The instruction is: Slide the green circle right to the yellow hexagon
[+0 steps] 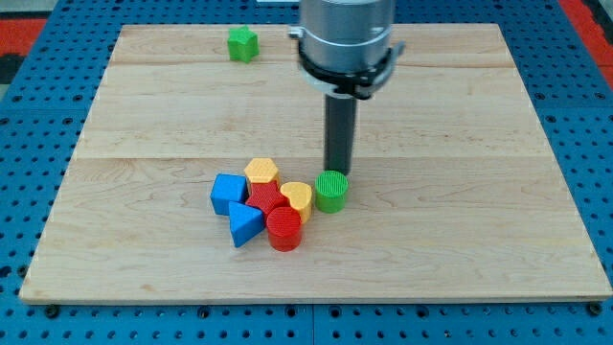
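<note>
The arm carries no hand, only a straight dark rod, so there is nothing to stand apart or together. The rod's tip (pixel 337 171) comes down just behind the green circle (pixel 331 191), on the side toward the bench's top edge, and appears to touch or nearly touch it; the circle hides the very end.

The green circle stands a little below the middle of the wooden bench (pixel 460 144), well clear of every edge. It is a short upright cylinder with its flat round face up, so it has no long axis along the bench and no heading that can be read.

Just to its left, toward the bench's left edge, lies a tight cluster. The yellow heart (pixel 296 196) touches or almost touches the green circle and sits between it and the rest. The yellow hexagon (pixel 261 172) is at the cluster's top, further left. The red star (pixel 267 196) lies in the middle, the red circle (pixel 284 229) toward the bottom edge, the blue cube (pixel 228 192) at the left, and the blue triangle (pixel 243 224) below it.

A green star (pixel 243 43) sits alone near the top edge, toward the top left corner.
</note>
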`<act>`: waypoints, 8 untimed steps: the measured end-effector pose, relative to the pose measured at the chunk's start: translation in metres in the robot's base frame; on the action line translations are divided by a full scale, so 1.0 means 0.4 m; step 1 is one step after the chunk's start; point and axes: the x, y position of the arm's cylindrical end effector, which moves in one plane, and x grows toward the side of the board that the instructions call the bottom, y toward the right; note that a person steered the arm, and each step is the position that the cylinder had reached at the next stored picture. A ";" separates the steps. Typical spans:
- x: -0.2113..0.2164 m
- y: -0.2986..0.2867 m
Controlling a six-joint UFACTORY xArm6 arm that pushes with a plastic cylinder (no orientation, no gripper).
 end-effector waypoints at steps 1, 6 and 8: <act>0.031 0.123; 0.047 -0.040; 0.026 -0.091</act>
